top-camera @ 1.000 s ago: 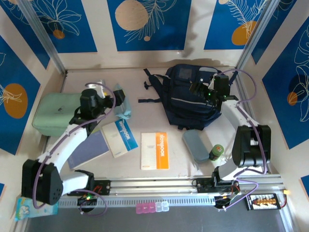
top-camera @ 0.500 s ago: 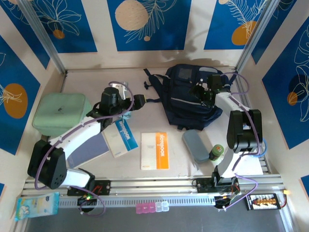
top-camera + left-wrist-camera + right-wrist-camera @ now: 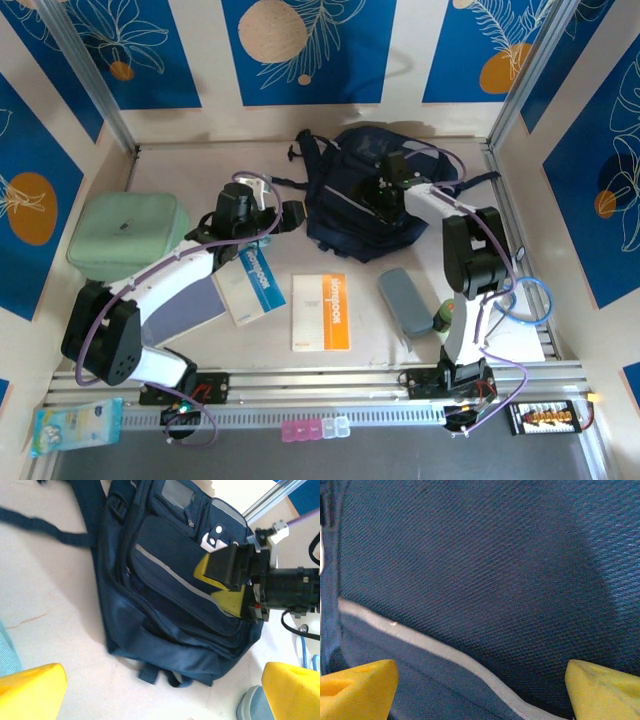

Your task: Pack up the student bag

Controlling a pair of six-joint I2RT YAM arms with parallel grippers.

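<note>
The student bag (image 3: 350,215), dark navy with grey trim lines, lies flat at the back middle of the table. Its front pocket and white tags face up in the left wrist view (image 3: 170,575). My right gripper (image 3: 383,190) is pressed down on the bag's front, jaws open; its yellow fingers (image 3: 202,570) rest on the pocket. In the right wrist view the navy weave and one grey trim line (image 3: 445,650) span the gap between its fingertips. My left gripper (image 3: 297,214) hovers open just left of the bag, nothing between its fingers (image 3: 30,690).
A mint-green case (image 3: 125,235) sits at the far left. A blue-white booklet (image 3: 250,285), an orange-white booklet (image 3: 321,312) and a grey notebook (image 3: 185,310) lie in front. A grey-blue pouch (image 3: 407,300) and a green-capped bottle (image 3: 446,317) stand at the right front.
The bag has slid left and turned on the table with my right gripper on it. My left gripper swung right from the green case toward the bag.
</note>
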